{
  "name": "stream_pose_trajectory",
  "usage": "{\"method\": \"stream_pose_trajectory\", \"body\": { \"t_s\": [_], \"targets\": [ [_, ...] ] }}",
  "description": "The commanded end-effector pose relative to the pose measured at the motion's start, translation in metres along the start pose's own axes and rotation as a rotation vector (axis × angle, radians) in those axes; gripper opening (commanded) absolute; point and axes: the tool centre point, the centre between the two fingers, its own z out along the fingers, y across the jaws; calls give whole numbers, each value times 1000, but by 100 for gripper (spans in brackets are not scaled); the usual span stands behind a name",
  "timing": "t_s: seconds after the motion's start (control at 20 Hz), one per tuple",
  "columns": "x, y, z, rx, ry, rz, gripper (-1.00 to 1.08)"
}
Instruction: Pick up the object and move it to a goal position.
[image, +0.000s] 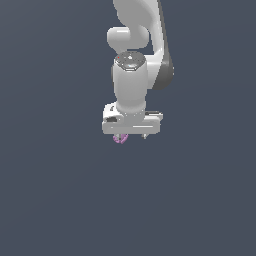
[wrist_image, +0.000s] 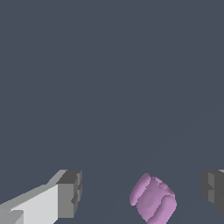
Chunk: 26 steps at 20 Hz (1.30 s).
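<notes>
Here the pincer (wrist_image: 142, 194) is seen spread wide, and nothing is gripped by it. In the wrist view one dark grey pad (wrist_image: 70, 192) stands on one side of the object (wrist_image: 153, 199) and the other pad on the far side, with a gap left on both sides, so the object is between the pads but is not touched by either. It sits nearer to one pad than to the other. The pincer is probably held like this so that the pads can be closed on the object from both sides. In the exterior view the white arm (image: 131, 80) is pointed straight down, and only a small bit of the object (image: 120, 138) can be seen peeking out under the hand, toward the exterior view's left. The object is small, pink-purple and lumpy, with rounded ridges like fat rolls. Its bumpy shape may make a firm hold harder. The pads are blocky and look ribbed. The worktop (wrist_image: 109, 78) is plain, flat and dark grey-blue. No goal mark can be seen.
</notes>
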Motion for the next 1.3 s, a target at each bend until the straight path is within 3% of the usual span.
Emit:
{"method": "stream_pose_trajectory", "body": {
  "t_s": [0.0,0.75,1.25],
  "targets": [
    [0,0,0,0,0,0,100],
    [-2,5,0,2,-3,13,100],
    [-27,18,25,-6,-15,149,100]
  ]
}}
